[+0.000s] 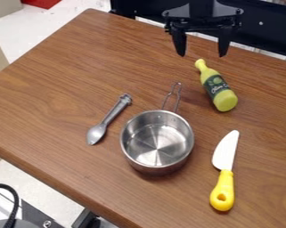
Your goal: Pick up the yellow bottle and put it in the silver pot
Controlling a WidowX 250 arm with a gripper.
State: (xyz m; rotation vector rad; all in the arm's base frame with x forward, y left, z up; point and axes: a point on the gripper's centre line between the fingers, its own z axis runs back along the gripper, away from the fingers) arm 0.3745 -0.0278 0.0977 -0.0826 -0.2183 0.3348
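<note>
- Now my claw [201, 54] hangs near the table [50, 89] edge, 2 fingers spread apart.
- Bottle [215, 87] lies near my fingertips, neck toward me.
- Pot [157, 142] stands upright between spoon [109, 116] and knife [224, 178], handle angled my way.
- Knife's blade points toward me.

We see smooth, glossy metal on the silver pot [157, 147] at the centre of the frame and duller grey metal on the spoon [112, 115] left of it. The yellow bottle [217, 87] at upper right looks like smooth plastic, as does the knife [224, 171] at lower right. We see 1 wood-grained tabletop [55, 89], smooth with a soft sheen.
</note>
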